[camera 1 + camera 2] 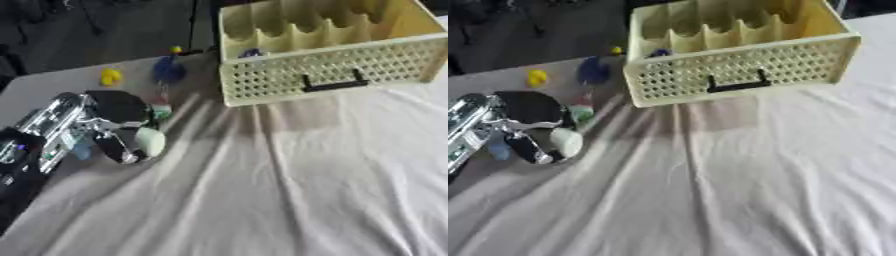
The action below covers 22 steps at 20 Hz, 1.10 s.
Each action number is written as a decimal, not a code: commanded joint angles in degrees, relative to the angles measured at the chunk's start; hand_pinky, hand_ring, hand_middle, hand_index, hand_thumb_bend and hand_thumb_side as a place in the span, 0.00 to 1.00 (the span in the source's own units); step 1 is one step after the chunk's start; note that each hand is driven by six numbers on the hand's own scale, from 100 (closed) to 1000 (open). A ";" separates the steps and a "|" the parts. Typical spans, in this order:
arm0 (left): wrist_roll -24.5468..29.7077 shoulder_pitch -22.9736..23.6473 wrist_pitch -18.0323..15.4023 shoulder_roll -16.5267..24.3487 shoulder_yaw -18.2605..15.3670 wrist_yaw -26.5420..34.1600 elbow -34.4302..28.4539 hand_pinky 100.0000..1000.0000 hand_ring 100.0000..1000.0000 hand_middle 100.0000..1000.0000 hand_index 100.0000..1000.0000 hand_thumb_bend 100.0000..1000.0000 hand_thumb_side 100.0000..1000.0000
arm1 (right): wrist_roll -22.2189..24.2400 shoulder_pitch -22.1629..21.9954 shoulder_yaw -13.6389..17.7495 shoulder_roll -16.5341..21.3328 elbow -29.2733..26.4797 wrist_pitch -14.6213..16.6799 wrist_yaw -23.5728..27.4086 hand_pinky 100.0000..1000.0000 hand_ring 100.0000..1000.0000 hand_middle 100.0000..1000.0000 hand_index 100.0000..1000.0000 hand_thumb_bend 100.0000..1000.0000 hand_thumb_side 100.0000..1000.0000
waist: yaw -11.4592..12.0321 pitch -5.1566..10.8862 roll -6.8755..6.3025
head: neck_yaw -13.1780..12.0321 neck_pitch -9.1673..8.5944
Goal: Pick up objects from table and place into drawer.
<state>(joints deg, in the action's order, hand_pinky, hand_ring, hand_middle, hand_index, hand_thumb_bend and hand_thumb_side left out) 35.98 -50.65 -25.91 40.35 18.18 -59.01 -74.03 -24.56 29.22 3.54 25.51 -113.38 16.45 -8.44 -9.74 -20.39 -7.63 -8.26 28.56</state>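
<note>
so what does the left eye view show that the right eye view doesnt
Only the left eye view shows the robot's black forearm running down to the lower left edge. Only the right eye view shows pale cloth to the right of the cream perforated plastic drawer. Both share the left hand with fingers curled round a pale rounded object, a small yellow toy and a blue object.

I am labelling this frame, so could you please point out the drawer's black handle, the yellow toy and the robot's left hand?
black handle (335,84): left eye view, bar's middle.
yellow toy (110,76): left eye view, its body.
left hand (118,107): left eye view, hand's back.

One drawer (262,80), one yellow toy (110,76), a few blue objects (169,71).
</note>
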 commanded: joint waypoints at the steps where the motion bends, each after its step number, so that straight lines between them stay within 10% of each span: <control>1: 0.16 -1.10 0.94 1.92 -1.75 1.90 -1.40 0.52 0.41 0.43 0.67 0.13 0.27 | 0.01 0.37 0.42 0.71 -1.21 -0.06 0.27 0.13 0.24 0.17 0.75 0.00 0.66 | 0.24 1.83 0.59 | 0.01 0.04; 22: -6.78 -8.92 12.98 -1.36 -9.04 17.38 -1.95 0.41 0.38 0.41 0.66 0.00 0.27 | -0.23 -0.95 0.50 0.48 -1.21 -0.24 0.39 0.13 0.24 0.17 0.75 0.00 0.66 | -0.10 4.44 1.21 | 0.07 1.17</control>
<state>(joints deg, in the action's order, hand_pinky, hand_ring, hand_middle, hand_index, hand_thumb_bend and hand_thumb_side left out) 30.00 -58.15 -13.50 38.20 10.41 -41.70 -75.89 -24.85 27.78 3.68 25.38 -113.38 16.19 -8.41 -9.90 -17.42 -6.66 -8.02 29.60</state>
